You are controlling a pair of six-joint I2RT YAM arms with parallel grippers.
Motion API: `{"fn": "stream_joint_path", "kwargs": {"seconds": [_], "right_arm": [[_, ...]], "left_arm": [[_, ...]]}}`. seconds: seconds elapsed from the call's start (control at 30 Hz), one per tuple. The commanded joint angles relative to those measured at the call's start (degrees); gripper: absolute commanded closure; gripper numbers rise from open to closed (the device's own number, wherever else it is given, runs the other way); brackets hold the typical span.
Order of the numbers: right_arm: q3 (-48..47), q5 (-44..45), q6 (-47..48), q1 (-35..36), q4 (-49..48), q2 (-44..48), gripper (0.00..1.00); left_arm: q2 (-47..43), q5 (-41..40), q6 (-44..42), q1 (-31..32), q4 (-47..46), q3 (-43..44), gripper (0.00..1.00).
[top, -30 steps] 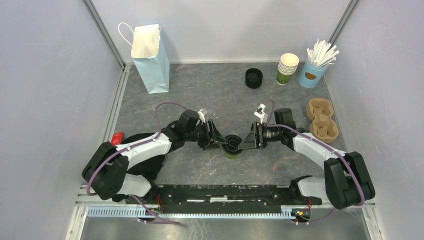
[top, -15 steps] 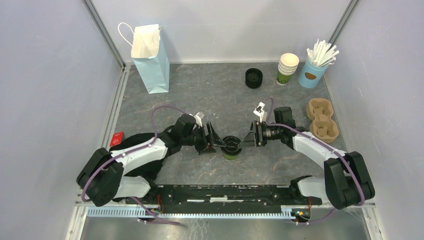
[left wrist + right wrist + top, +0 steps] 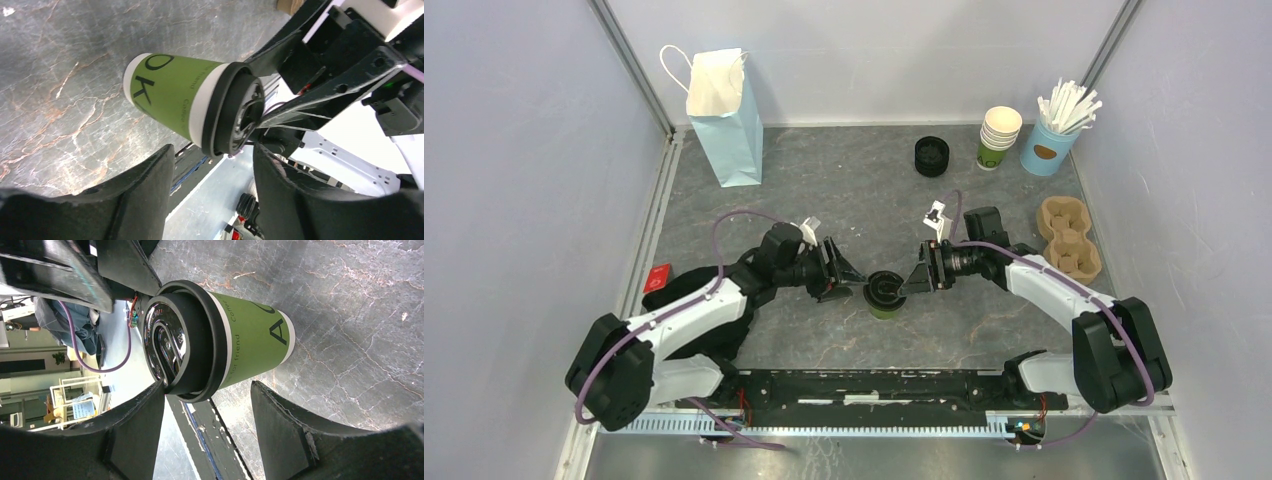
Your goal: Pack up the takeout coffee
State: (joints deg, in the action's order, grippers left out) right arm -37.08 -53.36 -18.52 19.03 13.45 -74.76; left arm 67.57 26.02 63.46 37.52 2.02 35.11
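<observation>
**Lidded cup upright between two open claws**

One coffee cup (image 3: 885, 296) is in view: green body, pale upper band, black lid (image 3: 885, 287) seated on top. It stands upright on the grey marbled table (image 3: 824, 190), about mid-width and toward the near edge.

The left claw (image 3: 851, 283) points at the cup from its left with jaws spread. In the left wrist view the cup sits just past the fingertips, not pinched. The right claw (image 3: 913, 281) faces it from the opposite side, jaws also spread. The lid rim sits at the mouth of the gap, close to one fingertip; I cannot tell whether they touch. Neither claw grips the cup.

- **Right side:** a cardboard cup carrier (image 3: 1069, 240), well apart from the cup.
- **Back row:** a stack of black lids (image 3: 931, 156), a stack of lidless cups (image 3: 999, 135) just beside it, then a blue pot (image 3: 1049, 150) of white sticks.
- **Back left:** a pale blue paper bag (image 3: 729, 125), upright.
- **Left edge:** a small red thing (image 3: 659, 277), and a dark cloth (image 3: 724, 335) under the left arm.
</observation>
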Motion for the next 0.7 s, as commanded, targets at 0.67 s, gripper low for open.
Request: {"fn": "stream_joint_path", "kwargs": {"seconds": [0.67], "right_arm": [[0.9,11.1,5.2,0.0,2.7,-4.1,0.32]], "left_arm": [[10.5,-6.9,-7.9,2.1,15.9,5.2,0.48]]}}
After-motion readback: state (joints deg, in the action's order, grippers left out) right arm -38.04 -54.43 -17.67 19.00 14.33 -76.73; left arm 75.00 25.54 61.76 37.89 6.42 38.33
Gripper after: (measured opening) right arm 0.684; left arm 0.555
